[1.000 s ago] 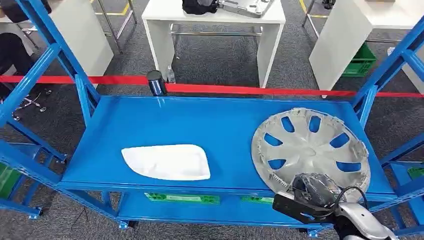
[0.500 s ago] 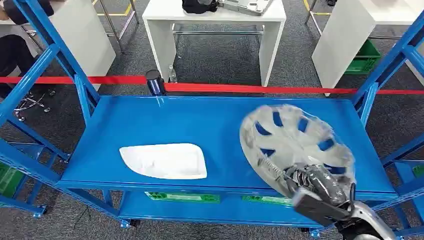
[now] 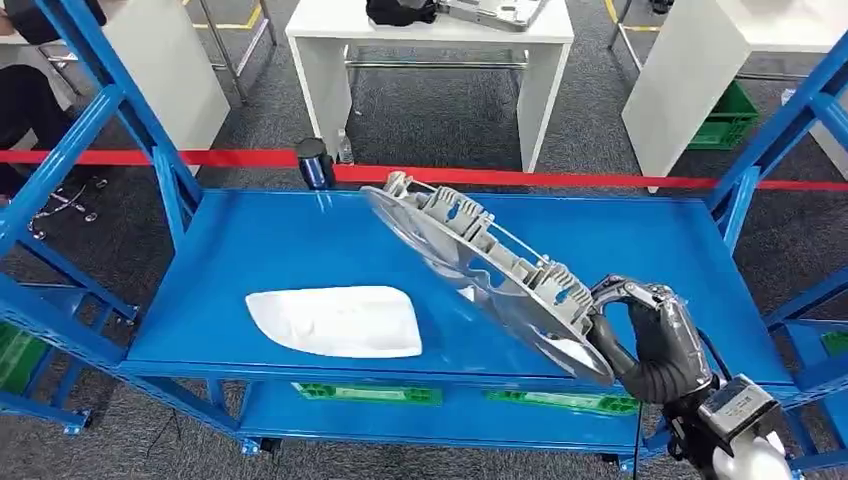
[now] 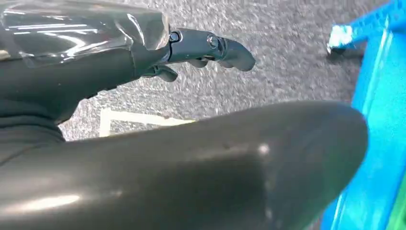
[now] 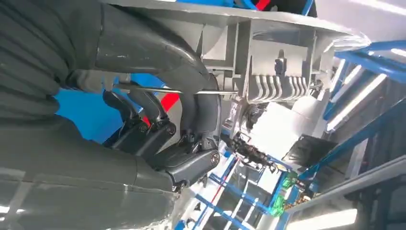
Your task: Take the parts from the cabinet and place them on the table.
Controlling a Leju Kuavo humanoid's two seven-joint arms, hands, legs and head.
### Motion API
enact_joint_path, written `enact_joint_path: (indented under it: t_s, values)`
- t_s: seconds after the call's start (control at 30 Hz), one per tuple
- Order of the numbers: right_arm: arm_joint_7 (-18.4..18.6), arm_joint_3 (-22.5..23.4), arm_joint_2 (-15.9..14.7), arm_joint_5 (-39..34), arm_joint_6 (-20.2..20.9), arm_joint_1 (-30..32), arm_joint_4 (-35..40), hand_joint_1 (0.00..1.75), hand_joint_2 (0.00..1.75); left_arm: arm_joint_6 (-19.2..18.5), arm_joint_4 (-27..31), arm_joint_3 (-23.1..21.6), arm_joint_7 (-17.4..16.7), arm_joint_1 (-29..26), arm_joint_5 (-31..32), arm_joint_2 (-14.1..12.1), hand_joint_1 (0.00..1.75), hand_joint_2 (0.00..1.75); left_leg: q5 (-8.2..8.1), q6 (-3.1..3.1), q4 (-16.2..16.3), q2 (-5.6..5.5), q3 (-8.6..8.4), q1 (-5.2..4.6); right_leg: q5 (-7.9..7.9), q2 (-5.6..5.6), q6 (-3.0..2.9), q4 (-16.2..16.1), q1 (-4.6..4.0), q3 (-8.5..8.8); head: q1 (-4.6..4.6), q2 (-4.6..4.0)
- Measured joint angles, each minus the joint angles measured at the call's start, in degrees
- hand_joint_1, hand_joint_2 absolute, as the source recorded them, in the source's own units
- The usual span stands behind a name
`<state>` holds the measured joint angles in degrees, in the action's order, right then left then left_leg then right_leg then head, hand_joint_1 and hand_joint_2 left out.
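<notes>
We see the right hand (image 3: pixel 655 340) gripping the round silver plastic wheel cover (image 3: pixel 480 265) by its near rim, fingers wrapped over the edge and thumb on the other side, so the cover is clamped at one point only. In the right wrist view the dark fingers (image 5: pixel 143 103) curl round the rim next to its ribbed clips and thin wire ring, a hold that uses the lip as a handle. The cover is tilted steeply, ribbed back side facing up and away from us, its far edge raised above the blue metal cabinet shelf (image 3: pixel 300 240); whether the low edge by the hand touches the shelf we cannot tell. We judge the tilt comes from the rim-only grip: one hand cannot keep so wide a disc flat, and tipping it frees it from the shelf and helps it pass between the blue uprights (image 3: pixel 165 175). The white flat teardrop-shaped plastic panel (image 3: pixel 335 320) lies flat on the shelf's left half, well apart from the cover, not yet picked. The left hand (image 4: pixel 191 48) hangs over grey carpet beside the cabinet frame, fingers loosely curled and holding nothing, probably parked out of the way since the lift is one-handed. A white table (image 3: pixel 430 40) stands beyond the red barrier tape (image 3: pixel 200 158); whether it is the drop-off we cannot say. Risk as we judge it: the cover swinging or slipping in the pinch.
</notes>
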<state>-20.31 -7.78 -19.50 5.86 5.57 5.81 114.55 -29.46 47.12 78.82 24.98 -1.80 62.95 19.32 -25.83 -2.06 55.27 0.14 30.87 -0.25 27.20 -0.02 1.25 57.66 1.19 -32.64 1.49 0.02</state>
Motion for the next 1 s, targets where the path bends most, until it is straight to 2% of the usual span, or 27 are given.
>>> enact_joint_path:
  t_s: [0.03, 0.1, 0.13, 0.17, 0.2, 0.23, 0.27, 0.3, 0.33, 0.37, 0.43, 0.5, 0.53, 0.6, 0.63, 0.67, 0.7, 0.73, 0.77, 0.8, 0.83, 0.87, 0.93, 0.97, 1.0]
  values:
    - [-0.24, -0.04, 0.11, -0.56, 0.02, -0.1, 0.11, 1.75, 1.75, -0.04, 0.22, 0.22, 0.0, 0.07, 0.0, 0.13, 0.0, 0.0, 0.31, -0.42, -0.25, 0.02, 0.0, 0.02, 1.48, 0.02, -0.34, 2.65, -0.06, -1.37, -0.08, 0.0]
    - [-1.2, -0.28, 0.42, -2.54, 1.39, -0.34, 0.24, 1.75, 1.75, -0.55, 0.37, 0.63, 0.0, 0.08, 0.57, 0.41, 0.0, 0.0, 0.34, -0.47, -0.21, 0.01, 0.19, -0.1, 5.31, 0.01, -0.76, 12.47, 0.05, -6.02, -0.24, 0.0]
    - [-1.79, -0.48, 0.59, -4.25, 2.92, -0.36, 0.37, 1.75, 1.75, -0.78, 0.46, 0.89, 0.0, 0.11, 0.92, 0.5, 0.0, 0.0, 0.34, -0.47, -0.19, 0.0, 0.24, -0.22, 6.47, 0.02, -0.66, 16.54, 0.05, -8.03, -0.24, 0.0]
    - [-2.25, -0.68, 0.68, -6.2, 4.82, -0.55, 0.52, 1.75, 1.75, -1.05, 0.5, 1.25, 0.13, 0.11, 1.42, 0.61, 0.0, 0.0, 0.32, -0.47, -0.15, -0.01, 0.21, -0.27, 6.46, 0.01, -0.27, 18.09, 0.05, -8.88, -0.26, 0.0]
    - [-2.45, -0.81, 0.7, -8.07, 6.39, -0.74, 0.57, 1.75, 1.75, -1.27, 0.59, 1.47, 0.35, 0.12, 1.93, 0.63, 0.0, 0.0, 0.27, -0.44, -0.08, -0.05, 0.19, -0.27, 5.42, 0.0, 0.31, 16.32, 0.06, -8.19, -0.22, 0.0]
    - [-2.84, -0.92, 0.76, -10.13, 8.25, -1.14, 0.9, 1.75, 1.75, -1.68, 0.7, 1.77, 0.75, 0.18, 2.49, 0.68, 0.0, 0.0, 0.19, -0.34, 0.1, -0.08, 0.18, -0.25, 3.4, -0.01, 1.03, 11.84, 0.1, -6.11, -0.28, 0.0]
    - [-3.19, -1.07, 0.81, -11.98, 9.95, -1.79, 1.4, 1.75, 1.75, -1.81, 0.83, 2.06, 1.07, 0.26, 3.08, 0.76, 0.0, 0.0, -0.02, -0.08, 0.43, -0.12, 0.19, -0.18, 1.01, -0.03, 1.67, 5.77, 0.23, -3.15, -0.26, 0.0]
    - [-3.59, -1.31, 0.83, -13.36, 11.52, -2.37, 2.06, 1.75, 1.75, -1.92, 0.92, 2.34, 1.36, 0.39, 3.45, 0.79, 0.0, 0.0, -0.38, 0.23, 0.99, -0.13, 0.33, -0.2, -0.7, -0.13, 1.99, 0.49, 0.4, -0.45, -0.31, 0.0]
    - [-4.13, -1.62, 0.92, -14.21, 12.64, -2.81, 2.36, 1.75, 1.75, -1.99, 1.07, 2.71, 1.47, 0.52, 3.83, 0.74, 0.0, 0.0, -0.68, 0.58, 1.34, -0.2, 0.51, -0.6, -0.33, -0.17, 1.03, 0.56, 0.03, -0.45, -0.26, 0.0]
    - [-4.61, -1.99, 0.9, -14.71, 13.49, -3.04, 3.08, 1.75, 1.75, -2.05, 1.33, 2.95, 1.68, 0.7, 4.02, 0.79, 0.0, 0.0, -0.94, 0.77, 1.85, -0.24, 0.79, -0.68, -0.58, -0.05, 0.22, 0.11, 0.09, -0.21, -0.26, 0.0]
    - [-5.77, -2.73, 0.94, -15.21, 15.38, -3.54, 4.19, 1.75, 1.75, -2.08, 1.44, 3.34, 1.86, 0.74, 4.52, 0.87, 0.0, 0.0, -0.79, 0.99, 1.81, -0.2, 0.92, -0.56, -0.61, 0.0, -0.45, 0.32, -0.21, -0.46, -0.2, 0.0]
    - [-6.29, -3.52, 0.94, -15.78, 16.65, -4.44, 5.18, 1.75, 1.75, -2.18, 1.79, 3.76, 2.03, 0.81, 4.9, 0.83, 0.0, 0.0, -1.58, 1.52, 2.57, -0.22, 1.43, -0.35, -0.81, 0.06, -0.96, 0.11, 0.36, -0.31, -0.24, 0.0]
    - [-6.54, -3.83, 0.92, -16.2, 17.34, -4.93, 5.55, 1.75, 1.75, -2.4, 1.84, 3.93, 2.27, 0.85, 4.9, 0.94, 0.0, 0.0, -3.29, 1.99, 4.85, -0.22, 2.23, -0.26, -0.81, 0.04, -1.39, 0.11, 0.4, -0.27, 0.09, 0.0]
    - [-6.95, -4.53, 0.98, -17.11, 18.49, -5.85, 6.27, 1.75, 1.75, -2.95, 1.88, 4.28, 2.62, 1.09, 5.29, 0.96, 0.0, 0.0, -7.92, 2.68, 14.05, -0.2, 6.55, 0.24, -0.87, 0.04, -1.64, 0.13, 0.24, -0.48, 0.15, 0.0]
    - [-6.97, -4.92, 1.11, -17.75, 19.08, -6.31, 6.47, 1.75, 1.75, -3.24, 1.88, 4.39, 2.91, 1.09, 5.64, 0.96, 0.0, 0.0, -9.61, 2.82, 18.63, -0.2, 8.71, 0.4, -0.87, 0.03, -1.65, 0.14, 0.16, -0.57, 0.13, 0.0]
    - [-6.95, -5.22, 1.25, -18.35, 19.69, -6.71, 6.6, 1.75, 1.75, -3.59, 1.88, 4.46, 3.17, 1.09, 5.95, 0.98, 0.0, 0.0, -9.91, 2.85, 20.91, -0.19, 9.85, 0.46, -0.88, 0.04, -1.65, 0.15, 0.11, -0.61, 0.15, 0.0]
    - [-6.65, -5.51, 1.44, -18.97, 20.04, -7.04, 6.77, 1.75, 1.75, -3.89, 1.88, 4.5, 3.47, 1.07, 6.14, 1.0, 0.0, 0.0, -8.88, 2.75, 20.07, -0.2, 9.45, 0.46, -0.88, 0.04, -1.65, 0.15, 0.02, -0.55, 0.15, 0.0]
    - [-6.25, -5.77, 1.62, -19.69, 20.52, -7.44, 7.04, 1.75, 1.75, -4.09, 1.9, 4.55, 3.82, 1.08, 6.38, 1.0, 0.0, 0.0, -6.67, 2.53, 16.55, -0.2, 7.73, 0.45, -0.88, 0.07, -1.65, 0.15, -0.05, -0.47, 0.16, 0.0]
    - [-5.81, -6.03, 1.68, -20.31, 20.81, -8.05, 7.28, 1.75, 1.75, -4.22, 2.03, 4.55, 4.11, 1.09, 6.82, 0.98, 0.0, 0.0, -4.11, 2.2, 11.36, -0.21, 5.09, 0.41, -0.89, 0.16, -1.64, 0.14, -0.2, -0.35, 0.15, 0.0]
    - [-5.29, -6.38, 1.77, -20.96, 21.07, -8.76, 7.65, 1.75, 1.75, -4.61, 2.27, 4.55, 4.5, 1.1, 7.08, 0.98, 0.0, 0.0, -1.8, 1.61, 5.84, -0.25, 2.15, 0.21, -0.9, 0.23, -1.62, 0.11, -0.33, -0.22, 0.18, 0.0]
    - [-4.78, -6.65, 1.92, -21.44, 21.29, -9.5, 7.93, 1.75, 1.75, -4.74, 2.58, 4.57, 4.96, 1.12, 7.43, 0.81, 0.0, 0.0, -1.91, 0.89, 2.28, -0.27, 0.27, -0.09, -0.94, 0.24, -1.55, 0.08, -0.17, -0.19, 0.02, 0.0]
    - [-4.42, -6.84, 1.97, -21.96, 21.4, -10.28, 8.09, 1.75, 1.75, -5.07, 2.64, 4.52, 5.51, 1.26, 7.89, 0.85, 0.0, 0.0, -1.88, 0.79, 2.05, 0.03, 0.39, -0.29, -1.07, 0.22, -1.31, 0.09, -0.53, -0.38, 0.0, 0.0]
    - [-3.65, -7.56, 2.16, -22.51, 21.42, -11.44, 8.44, 1.75, 1.75, -5.25, 2.71, 4.48, 6.52, 1.3, 8.46, 0.78, 0.0, 0.0, -1.82, 0.6, 2.02, 0.01, 0.6, -0.63, -1.29, 0.13, -0.88, -0.13, -0.2, -0.49, 0.11, 0.0]
    - [-3.36, -7.96, 2.25, -22.73, 21.42, -12.04, 8.74, 1.75, 1.75, -5.27, 2.73, 4.48, 7.06, 1.3, 8.88, 0.63, 0.0, 0.0, -1.55, 0.28, 1.67, 0.02, 0.6, -0.64, -1.51, 0.11, -0.55, -0.47, -0.31, -0.38, 0.11, 0.0]
    - [-3.08, -8.2, 2.21, -22.82, 21.42, -12.49, 9.18, 1.75, 1.75, -5.27, 2.73, 4.46, 7.5, 1.31, 9.23, 0.57, 0.0, 0.0, -0.52, -0.04, 0.07, 0.04, -0.48, 0.19, -1.3, 0.06, -0.41, 0.03, -0.45, -0.63, 0.11, 0.0]
